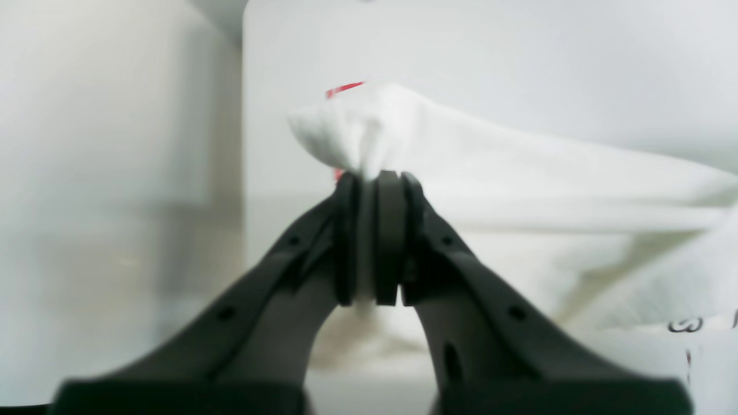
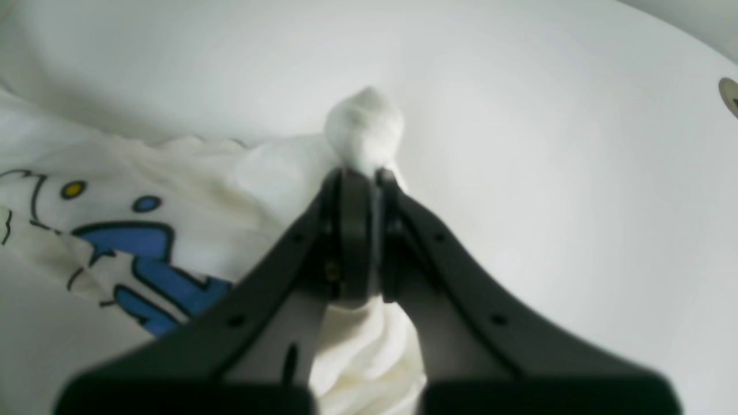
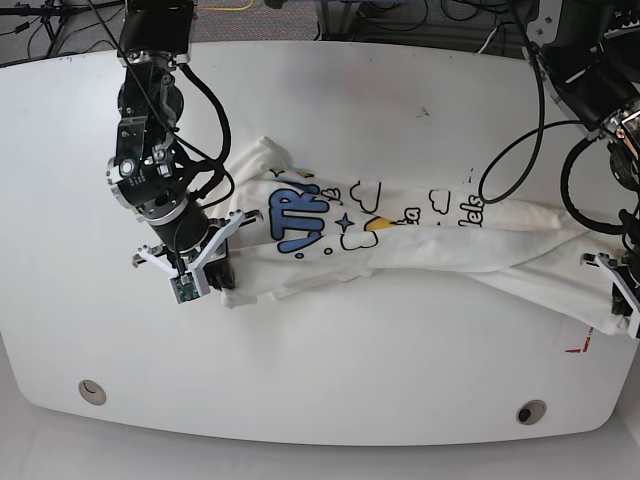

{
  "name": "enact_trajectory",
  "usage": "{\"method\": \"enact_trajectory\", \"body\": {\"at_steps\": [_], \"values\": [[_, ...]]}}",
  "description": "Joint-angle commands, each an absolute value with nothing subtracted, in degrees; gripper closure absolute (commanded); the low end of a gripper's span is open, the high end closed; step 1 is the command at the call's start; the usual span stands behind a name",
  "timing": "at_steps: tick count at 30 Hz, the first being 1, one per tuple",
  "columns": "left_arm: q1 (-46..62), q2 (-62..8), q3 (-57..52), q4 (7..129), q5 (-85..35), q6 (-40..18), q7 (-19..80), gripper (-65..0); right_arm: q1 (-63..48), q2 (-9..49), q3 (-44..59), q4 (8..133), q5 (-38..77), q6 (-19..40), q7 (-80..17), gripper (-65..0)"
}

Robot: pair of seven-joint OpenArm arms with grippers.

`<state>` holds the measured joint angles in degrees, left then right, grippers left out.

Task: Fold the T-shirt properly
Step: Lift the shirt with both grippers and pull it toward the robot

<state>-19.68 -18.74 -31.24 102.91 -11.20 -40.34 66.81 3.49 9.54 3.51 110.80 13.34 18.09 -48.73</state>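
Observation:
The white T-shirt lies stretched in a long, loosely bunched band across the table, its blue and orange-yellow letters and clouds facing up. My right gripper is at the shirt's left end in the base view. In the right wrist view the right gripper is shut on a pinched knob of the T-shirt, with blue print to its left. At the right end, my left gripper holds the other end. The left gripper is shut on a bunched tip of the T-shirt.
The white table has two round holes near its front edge, one on the left and one on the right. A small red mark lies by the shirt's right end. Cables run from the arm bases at the back.

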Motion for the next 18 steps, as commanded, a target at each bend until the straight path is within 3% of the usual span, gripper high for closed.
{"method": "enact_trajectory", "body": {"at_steps": [1,18], "values": [[-24.0,-19.8,-31.5,105.5,-12.4,-40.0,64.8,-1.4,6.2,10.7,3.6,110.5,13.6,17.9,-47.4,-0.8],[-34.0,-19.4,-30.0,107.0,-12.5,-40.0,65.9,-1.6,18.4,15.2,3.9,104.8,13.0,17.9,-47.9,-0.2]]}}
